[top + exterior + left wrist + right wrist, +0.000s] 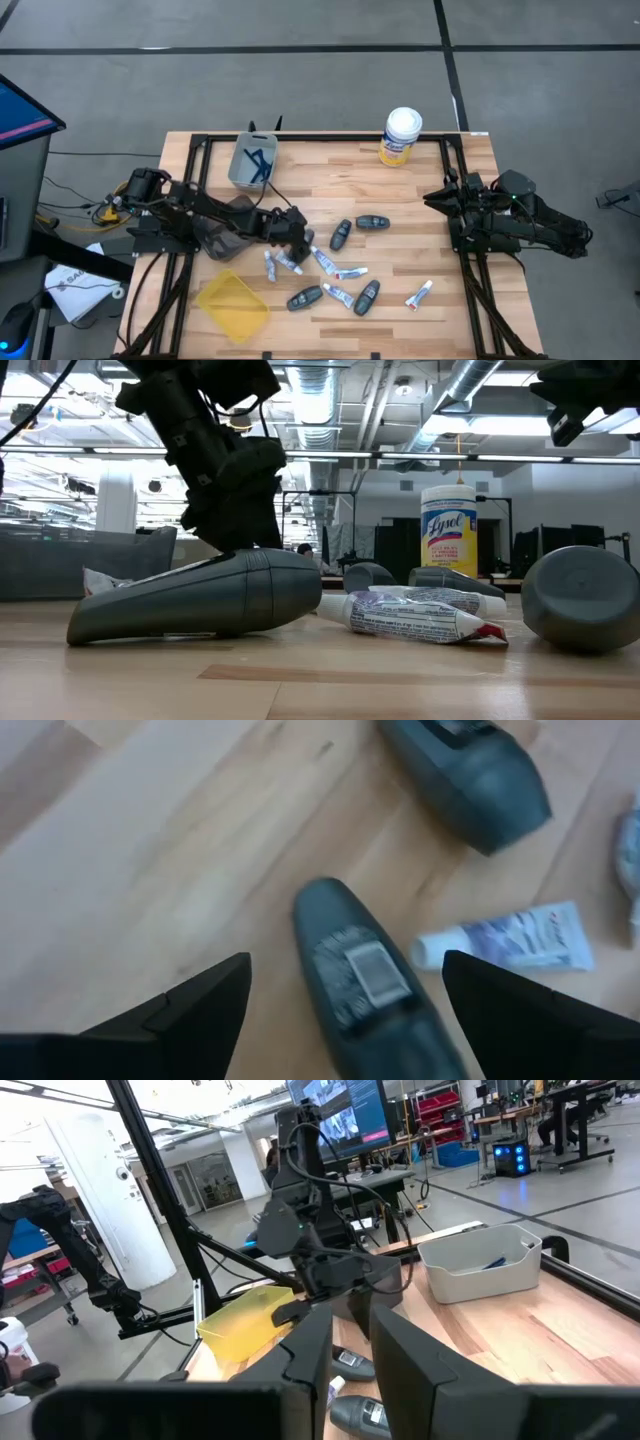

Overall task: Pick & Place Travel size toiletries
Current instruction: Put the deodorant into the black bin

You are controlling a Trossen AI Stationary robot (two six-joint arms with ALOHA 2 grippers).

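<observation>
My left gripper (306, 240) (345, 958) is open near the table's middle. Its two fingers stand on either side of a dark grey oval fob (365, 975) (341, 233) that lies flat on the wood, and they do not touch it. A second fob (465, 770) (372, 222) lies just beyond it, and a white tube (510, 940) lies beside it. More fobs (366, 296) and white tubes (337, 295) are scattered toward the near edge. Dark-blue razors lie in a grey bin (252, 160). My right gripper (440, 196) (352, 1342) waits slightly open at the table's right side.
A yellow canister with a white lid (401, 137) (448, 535) stands at the far edge. An open yellow container (232, 303) sits near the left front corner. One white tube (418, 293) lies apart toward the right. Black frame rails (470, 290) run along both sides of the table.
</observation>
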